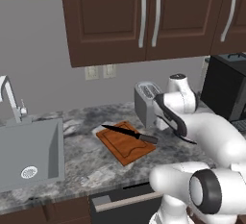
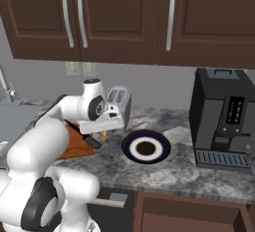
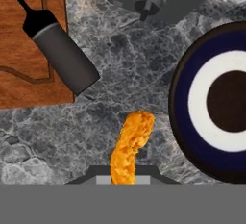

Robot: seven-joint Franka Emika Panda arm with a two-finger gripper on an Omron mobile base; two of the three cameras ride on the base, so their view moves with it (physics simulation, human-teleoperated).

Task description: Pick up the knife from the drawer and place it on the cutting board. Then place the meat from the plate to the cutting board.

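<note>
Three views: I see a grey marbled tabletop (image 1: 86,155) under dark brown upper cabinets (image 1: 120,16) with silver handles, a grey wall behind.
Left end: a grey sink (image 1: 29,151) with its faucet (image 1: 9,98) is set into the tabletop.
Right end: a black coffee machine (image 2: 224,119) stands at the back edge.
Back edge, middle: a silver toaster (image 1: 145,104), wall outlets (image 1: 100,71) above it.
Cutting board: the cutting board (image 1: 126,141) lies mid-tabletop; the knife (image 1: 129,133) rests across it, handle jutting past its right edge.
Plate: the plate (image 2: 146,147) sits on the tabletop right of the board, apart from it, its centre bare.
Gripper: my gripper (image 3: 124,176) is clamped on the meat (image 3: 129,146), held over bare tabletop between board and plate.
Drawer: the drawer (image 1: 122,200) stands pulled out below the front edge.
</note>
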